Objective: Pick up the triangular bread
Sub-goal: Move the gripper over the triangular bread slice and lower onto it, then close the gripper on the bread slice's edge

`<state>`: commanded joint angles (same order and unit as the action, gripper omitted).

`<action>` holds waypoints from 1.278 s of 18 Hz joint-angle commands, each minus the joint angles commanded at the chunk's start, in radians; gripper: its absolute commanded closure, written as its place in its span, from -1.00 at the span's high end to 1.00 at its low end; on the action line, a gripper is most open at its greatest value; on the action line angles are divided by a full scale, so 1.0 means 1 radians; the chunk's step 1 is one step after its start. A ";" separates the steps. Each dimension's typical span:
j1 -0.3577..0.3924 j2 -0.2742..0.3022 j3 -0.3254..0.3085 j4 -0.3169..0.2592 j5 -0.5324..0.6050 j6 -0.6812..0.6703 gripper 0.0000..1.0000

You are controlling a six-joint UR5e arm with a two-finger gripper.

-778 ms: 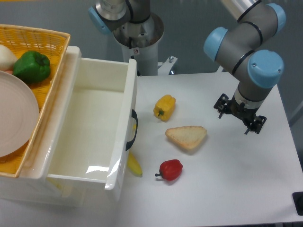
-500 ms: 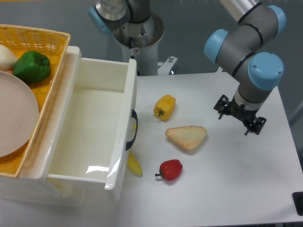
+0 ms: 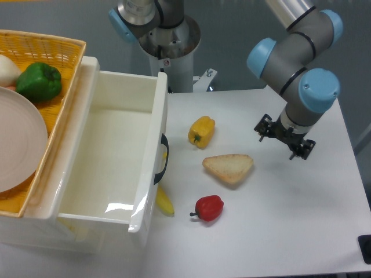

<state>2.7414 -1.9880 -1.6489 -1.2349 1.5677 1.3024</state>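
The triangular bread (image 3: 228, 168) lies flat on the white table (image 3: 290, 220), pale tan on top with a golden-brown crust, one point toward the right. My gripper (image 3: 282, 142) hangs above the table to the right of the bread and a little behind it, apart from it. Its two dark fingers are spread and hold nothing.
A yellow bell pepper (image 3: 201, 131) lies just behind the bread and a red pepper (image 3: 209, 208) in front of it. A yellow item (image 3: 164, 202) lies by the open white drawer (image 3: 116, 156). At left, a wicker basket (image 3: 52, 52) holds a green pepper (image 3: 39, 81) and a plate (image 3: 17, 145).
My gripper has moved a little to the left and up in the picture, closer to the bread. The bread and peppers have not moved.
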 joint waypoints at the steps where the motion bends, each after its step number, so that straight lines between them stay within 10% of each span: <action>1: -0.009 -0.005 -0.006 0.009 0.000 0.000 1.00; 18: -0.065 -0.089 -0.014 0.061 0.002 -0.049 0.86; 20: -0.066 -0.092 -0.015 0.061 0.002 -0.049 0.41; 22: -0.068 -0.092 -0.015 0.060 0.012 -0.040 -0.85; 23: -0.066 -0.089 -0.014 0.061 0.014 -0.040 -1.00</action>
<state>2.6752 -2.0770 -1.6629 -1.1735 1.5815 1.2625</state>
